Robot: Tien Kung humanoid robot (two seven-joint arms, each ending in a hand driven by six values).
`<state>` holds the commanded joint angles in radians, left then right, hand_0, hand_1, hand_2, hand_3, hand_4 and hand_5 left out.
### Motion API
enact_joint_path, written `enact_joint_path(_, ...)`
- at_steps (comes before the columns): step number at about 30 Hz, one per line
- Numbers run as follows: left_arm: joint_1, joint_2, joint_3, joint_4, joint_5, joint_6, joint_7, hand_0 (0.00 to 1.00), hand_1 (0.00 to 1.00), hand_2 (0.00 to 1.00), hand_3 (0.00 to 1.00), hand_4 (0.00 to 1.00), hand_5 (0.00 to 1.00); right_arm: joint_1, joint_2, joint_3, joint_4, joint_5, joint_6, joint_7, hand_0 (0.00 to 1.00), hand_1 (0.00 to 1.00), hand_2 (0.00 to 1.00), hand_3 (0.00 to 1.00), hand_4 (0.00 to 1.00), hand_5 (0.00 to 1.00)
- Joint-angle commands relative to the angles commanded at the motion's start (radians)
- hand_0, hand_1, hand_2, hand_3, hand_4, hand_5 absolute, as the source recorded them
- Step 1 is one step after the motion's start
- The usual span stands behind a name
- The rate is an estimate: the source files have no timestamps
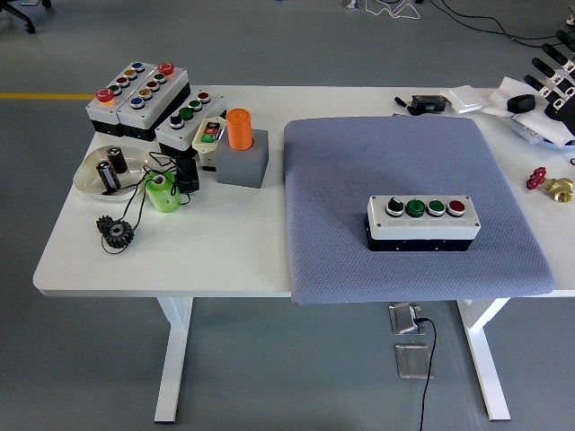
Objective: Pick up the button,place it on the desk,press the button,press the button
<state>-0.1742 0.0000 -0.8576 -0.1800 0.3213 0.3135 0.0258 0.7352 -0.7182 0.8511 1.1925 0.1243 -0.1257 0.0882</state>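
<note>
A white button box (422,221) with a black selector knob, two green buttons and one red button lies on the grey-blue mat (359,171), right of centre. My right hand (556,78) hangs at the picture's right edge, well above and to the right of the box, its fingers spread and holding nothing. The left arm does not show.
At the back left stand several more button boxes (139,94), an orange cylinder in a grey block (241,148), a white dish (94,175), a green part (162,191) and black gears (114,232). Brass and red fittings (550,183) lie at the right edge.
</note>
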Motion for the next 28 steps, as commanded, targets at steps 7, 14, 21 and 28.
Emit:
enact_joint_path(7, 0.0, 0.0, 0.004, 0.0, -0.002, 0.0, 0.001, 0.67, 0.699, 0.723, 0.535, 0.363, 0.977, 0.003, 0.001, 0.002, -0.001, -0.009, -0.006, -0.001, 0.884, 0.814, 0.831, 0.799, 0.648, 0.563)
enact_joint_path(14, -0.002, 0.0, 0.008, 0.0, -0.003, -0.001, 0.002, 0.67, 0.7, 0.723, 0.535, 0.364, 0.979, 0.005, -0.001, 0.001, -0.004, -0.052, -0.011, 0.0, 0.851, 0.797, 0.81, 0.797, 0.645, 0.549)
enact_joint_path(21, -0.004, 0.0, 0.009, 0.0, -0.006, -0.001, 0.001, 0.67, 0.7, 0.722, 0.536, 0.366, 0.982, 0.008, -0.003, -0.002, -0.012, -0.14, -0.019, -0.008, 0.825, 0.767, 0.78, 0.752, 0.637, 0.532)
enact_joint_path(28, -0.004, 0.0, 0.014, 0.0, -0.009, -0.002, 0.001, 0.67, 0.7, 0.722, 0.536, 0.366, 0.982, 0.007, -0.003, -0.01, -0.017, -0.23, -0.025, -0.026, 0.825, 0.767, 0.78, 0.752, 0.637, 0.532)
